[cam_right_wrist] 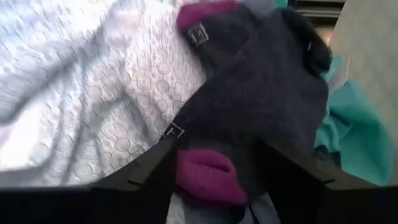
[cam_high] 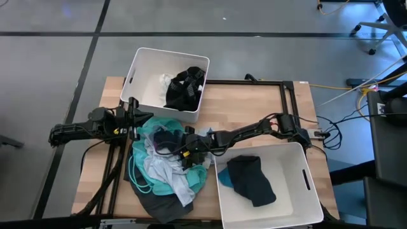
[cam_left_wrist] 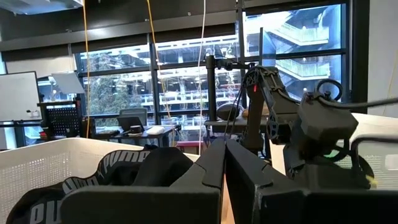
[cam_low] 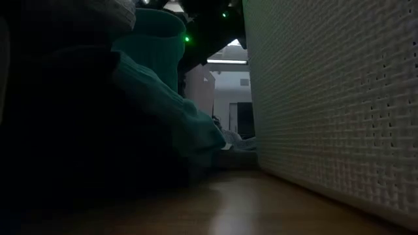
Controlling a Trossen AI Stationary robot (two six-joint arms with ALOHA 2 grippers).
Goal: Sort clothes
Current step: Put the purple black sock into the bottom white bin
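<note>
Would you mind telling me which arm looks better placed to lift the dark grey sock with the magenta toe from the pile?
Probably the right. Its gripper is open, straddling the dark grey sock on the clothes pile. The left gripper sits shut at the pile's far edge beside the bin.

High view: straight down over the whole bench (cam_high: 254, 102) and both arms. Low view: level at bench height, pressed close between the clothes pile (cam_low: 163, 104) and a white bin's wall (cam_low: 326, 98). Left wrist view: forward over another bin toward windows. Right wrist view: very near the pile, shared with high and low views.
</note>
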